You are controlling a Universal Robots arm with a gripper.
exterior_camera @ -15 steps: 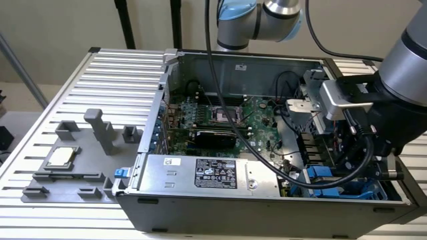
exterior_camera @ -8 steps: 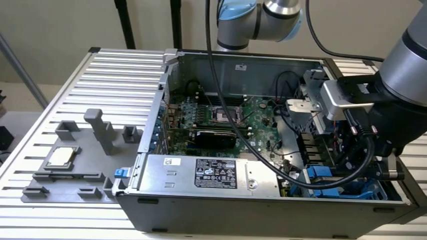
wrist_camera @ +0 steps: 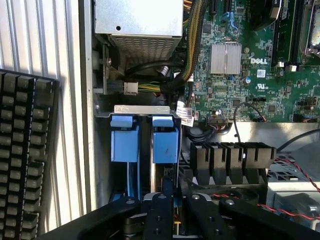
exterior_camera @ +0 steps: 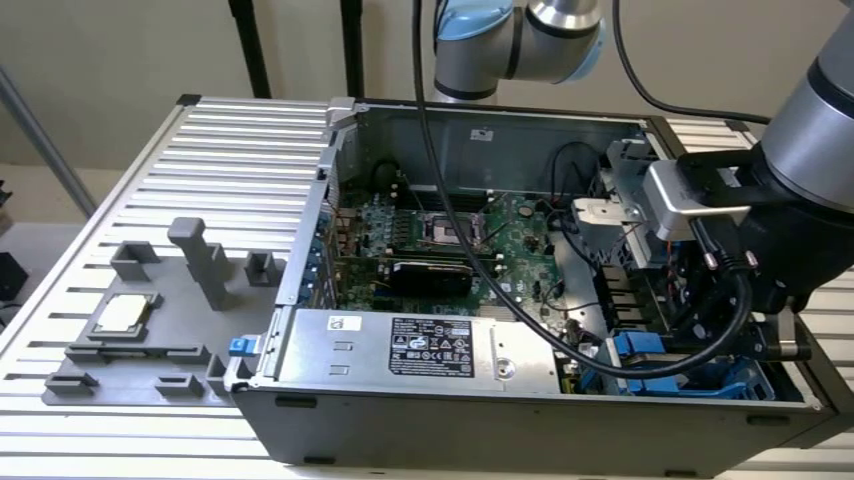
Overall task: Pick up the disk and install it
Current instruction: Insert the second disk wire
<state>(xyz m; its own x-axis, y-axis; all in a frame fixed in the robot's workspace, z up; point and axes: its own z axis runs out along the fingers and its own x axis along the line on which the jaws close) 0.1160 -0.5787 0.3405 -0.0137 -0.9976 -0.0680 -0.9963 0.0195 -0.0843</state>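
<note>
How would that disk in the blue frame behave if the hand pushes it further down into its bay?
The disk stands on edge in a narrow bay beside another blue carrier, so it would probably slide straight rather than tip. Its frame looks like plastic, likely flexing a little. The hand sits right at its edge, so any skew might jam it.

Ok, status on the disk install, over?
Tool low at the drive bay. Blue-framed disk in a bay slot in line with tool, second blue frame beside it. Black cables close alongside.
</note>
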